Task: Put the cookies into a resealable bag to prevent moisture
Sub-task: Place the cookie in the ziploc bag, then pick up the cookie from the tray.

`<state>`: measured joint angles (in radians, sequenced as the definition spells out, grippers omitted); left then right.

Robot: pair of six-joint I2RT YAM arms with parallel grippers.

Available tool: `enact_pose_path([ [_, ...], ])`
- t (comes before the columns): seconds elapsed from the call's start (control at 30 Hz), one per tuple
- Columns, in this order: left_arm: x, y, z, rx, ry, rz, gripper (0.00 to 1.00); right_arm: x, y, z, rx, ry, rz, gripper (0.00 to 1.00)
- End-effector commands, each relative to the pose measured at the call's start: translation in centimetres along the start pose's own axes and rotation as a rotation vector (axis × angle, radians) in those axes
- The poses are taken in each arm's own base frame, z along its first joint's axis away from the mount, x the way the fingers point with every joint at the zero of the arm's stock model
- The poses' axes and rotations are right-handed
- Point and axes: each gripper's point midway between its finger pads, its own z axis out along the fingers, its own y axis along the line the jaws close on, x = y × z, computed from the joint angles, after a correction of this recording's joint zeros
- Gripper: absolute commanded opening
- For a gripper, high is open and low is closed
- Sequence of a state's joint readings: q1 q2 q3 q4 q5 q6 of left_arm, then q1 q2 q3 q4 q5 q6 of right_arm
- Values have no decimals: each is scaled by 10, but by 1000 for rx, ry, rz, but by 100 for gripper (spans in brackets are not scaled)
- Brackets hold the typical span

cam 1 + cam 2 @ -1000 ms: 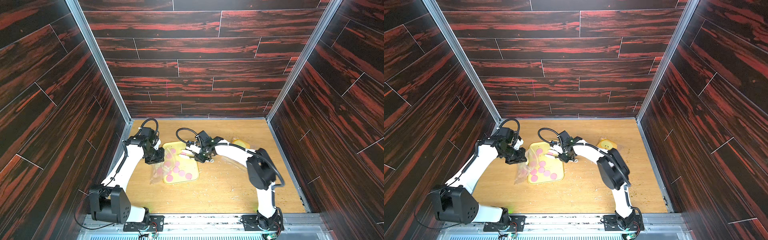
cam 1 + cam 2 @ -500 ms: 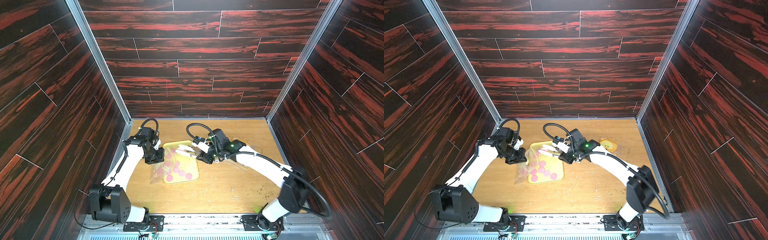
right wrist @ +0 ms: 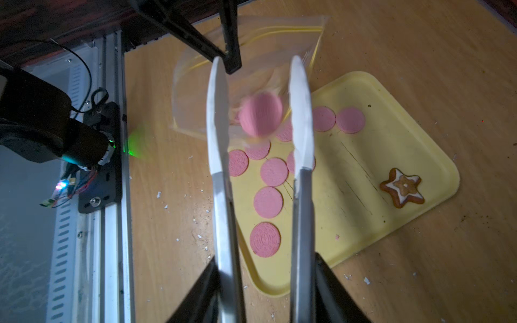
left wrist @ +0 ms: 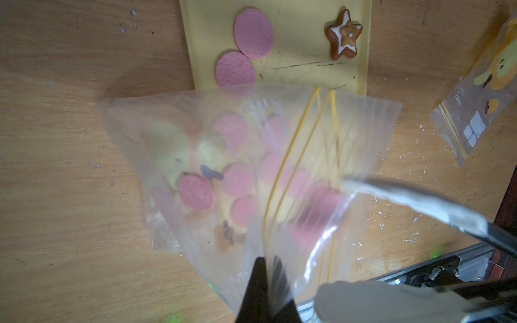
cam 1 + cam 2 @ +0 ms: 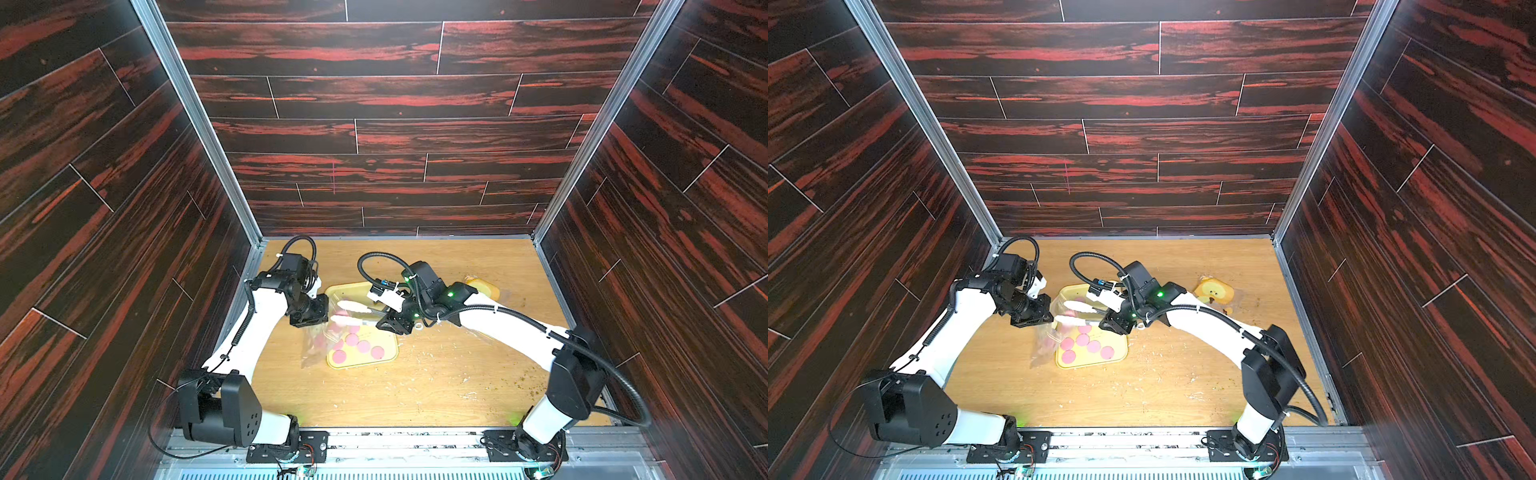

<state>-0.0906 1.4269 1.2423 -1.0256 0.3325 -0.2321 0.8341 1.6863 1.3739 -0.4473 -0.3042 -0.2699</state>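
My left gripper (image 4: 264, 261) (image 5: 311, 316) is shut on the rim of a clear resealable bag (image 4: 251, 134) (image 5: 312, 347), which hangs at the left edge of the yellow tray (image 3: 405, 134) (image 5: 388, 360). Several pink cookies (image 4: 195, 191) lie inside the bag. Several more cookies (image 3: 268, 202) (image 5: 1084, 340) lie on the tray. My right gripper (image 3: 265, 265) (image 5: 395, 322) is shut on metal tongs (image 3: 219, 117) (image 5: 1076, 313), whose tips stand apart at the bag's mouth. One blurred pink cookie (image 3: 261, 114) is loose between the tips, touching neither.
A star-shaped iced biscuit (image 3: 402, 187) (image 4: 344, 35) lies at the tray's far corner. A second small bag with a yellow cartoon figure (image 5: 484, 286) (image 5: 1214, 291) lies on the wooden table behind my right arm. Crumbs dot the tabletop. Dark walls close in on three sides.
My right arm's elbow has swung out to the right. The tongs' tips have spread and the pink cookie has come free between them. My left gripper still holds the bag in place.
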Motion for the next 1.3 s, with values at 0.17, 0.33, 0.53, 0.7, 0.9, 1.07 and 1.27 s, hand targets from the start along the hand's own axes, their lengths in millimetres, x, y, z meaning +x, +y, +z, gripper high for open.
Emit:
enact_pose_path([
  [0.17, -1, 0, -10, -13, -13, 17, 0, -18, -4, -31, 45, -84, -19, 52],
  [0.33, 0, 3, -9, -26, -12, 18, 0, 14, -43, -59, 178, -66, 64, 52],
  [0.53, 1, 3, -8, -18, -5, 16, 0, 44, -76, -32, 248, 91, 29, 51],
  [0.7, 0, 3, -11, -29, -15, 17, 0, 35, -100, 7, 225, 135, 0, 51],
  [0.9, 0, 3, -14, -34, -16, 20, 0, 38, -118, 51, 189, 206, -19, 51],
  [1.07, 0, 4, -11, -35, -7, 18, 0, 45, -128, 75, 174, 260, -30, 51],
  [1.27, 0, 4, -10, -34, -1, 19, 0, 52, -127, 92, 153, 304, -55, 51],
])
